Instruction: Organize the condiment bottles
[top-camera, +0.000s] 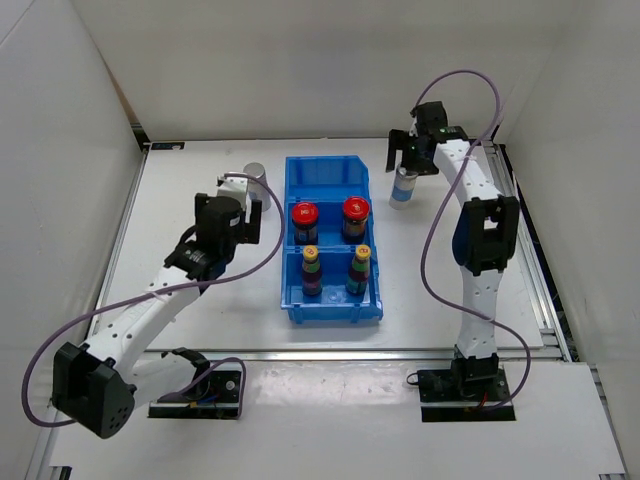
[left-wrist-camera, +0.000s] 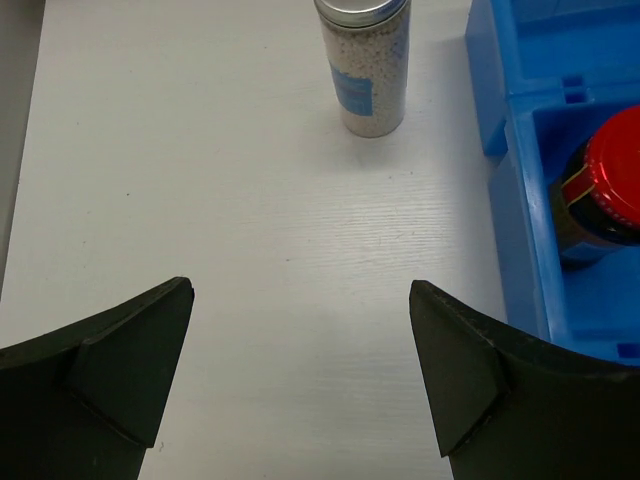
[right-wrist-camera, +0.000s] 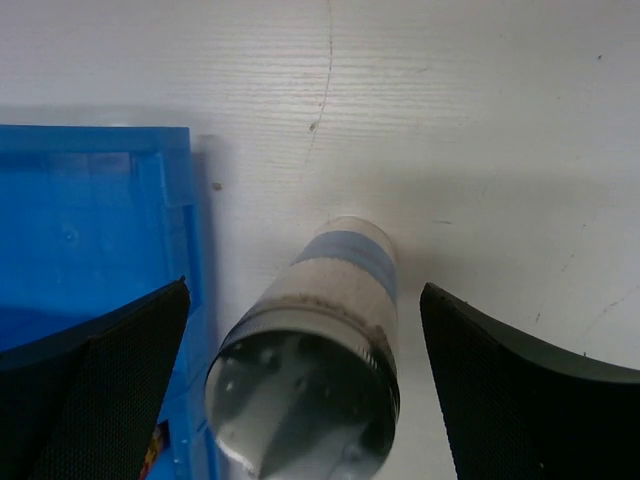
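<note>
A blue bin (top-camera: 333, 170) holds two red-capped dark bottles (top-camera: 304, 221) (top-camera: 355, 216) in its middle compartment and two yellow-capped bottles (top-camera: 311, 268) (top-camera: 359, 267) in its front one. One silver-topped bottle (top-camera: 257, 181) stands left of the bin; it also shows in the left wrist view (left-wrist-camera: 364, 62). My left gripper (left-wrist-camera: 300, 380) is open and empty, a short way in front of it. The other silver-topped bottle (top-camera: 402, 186) stands right of the bin. My right gripper (right-wrist-camera: 305, 385) is open, its fingers either side of this bottle (right-wrist-camera: 315, 375), apart from it.
The bin's back compartment (top-camera: 330, 185) holds nothing. White walls enclose the table on three sides. A metal rail (top-camera: 533, 270) runs along the right edge. The bin's wall (right-wrist-camera: 95, 230) lies just left of the right gripper's left finger.
</note>
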